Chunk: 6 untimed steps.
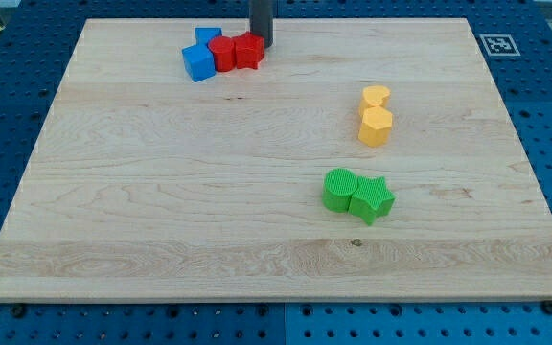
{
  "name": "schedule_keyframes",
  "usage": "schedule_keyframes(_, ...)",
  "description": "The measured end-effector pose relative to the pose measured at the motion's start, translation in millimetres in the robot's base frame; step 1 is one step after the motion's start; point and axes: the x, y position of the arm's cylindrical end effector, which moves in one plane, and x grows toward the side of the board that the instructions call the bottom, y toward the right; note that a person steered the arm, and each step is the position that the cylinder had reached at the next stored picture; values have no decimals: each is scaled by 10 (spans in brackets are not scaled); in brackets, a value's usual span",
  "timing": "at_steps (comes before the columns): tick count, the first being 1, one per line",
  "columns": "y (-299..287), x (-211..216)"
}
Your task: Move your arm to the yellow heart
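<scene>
The yellow heart (376,96) lies at the view's right of the wooden board, touching the top of a yellow hexagon block (376,126). My tip (262,44) stands near the view's top centre, right beside the red blocks. It is far to the upper left of the yellow heart.
Two red blocks (236,51) and two blue blocks (200,57) cluster at the top, just left of my tip. Two green blocks (357,194), one star-shaped, lie below the yellow pair. The board's top edge (353,19) runs close behind my tip.
</scene>
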Motion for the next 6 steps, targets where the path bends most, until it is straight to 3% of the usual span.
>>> schedule_keyframes(1, -39, 42)
schedule_keyframes(2, 350, 45)
schedule_keyframes(3, 1445, 215)
schedule_keyframes(4, 1907, 726)
schedule_keyframes(5, 1972, 1218)
schedule_keyframes(6, 1967, 1295)
